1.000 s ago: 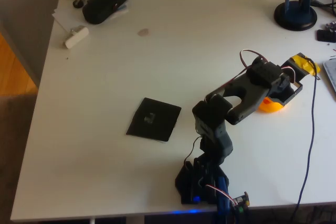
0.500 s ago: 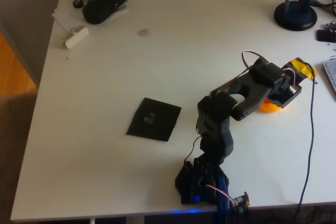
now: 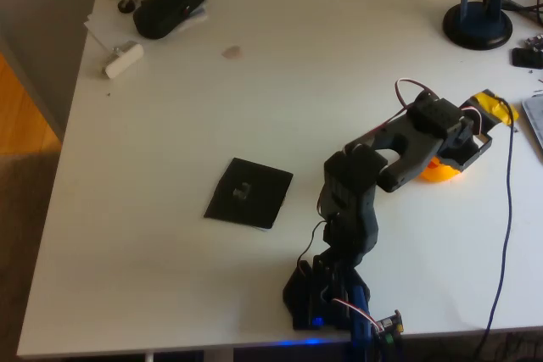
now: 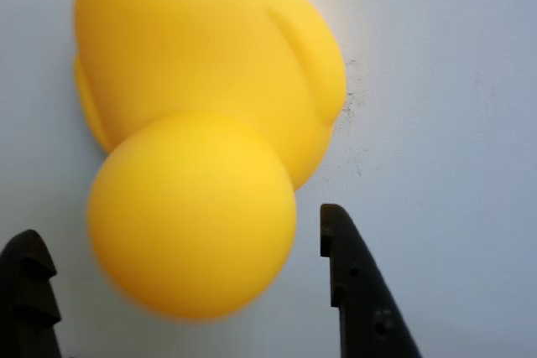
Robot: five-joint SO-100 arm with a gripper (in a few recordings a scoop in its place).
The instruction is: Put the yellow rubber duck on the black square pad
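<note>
Duck (image 4: 205, 148) is sitting on the counter (image 3: 254, 82) at the right in the overhead view, well apart from the pad (image 3: 249, 192). The hand (image 4: 180, 291) is hovering open, its fingers flanking the head and gripping nothing. Likely light, soft and smooth, it is probably best squeezed gently across the head

The yellow rubber duck (image 4: 201, 132) looks like smooth, softly glossy rubber or plastic with a faint sheen. The gripper (image 4: 180, 291) has matt black plastic fingers (image 4: 357, 299) with a slightly grainy surface. The black square pad (image 3: 249, 192) appears thin and matt. The worktop (image 3: 280, 82) is smooth, matt white.
</note>
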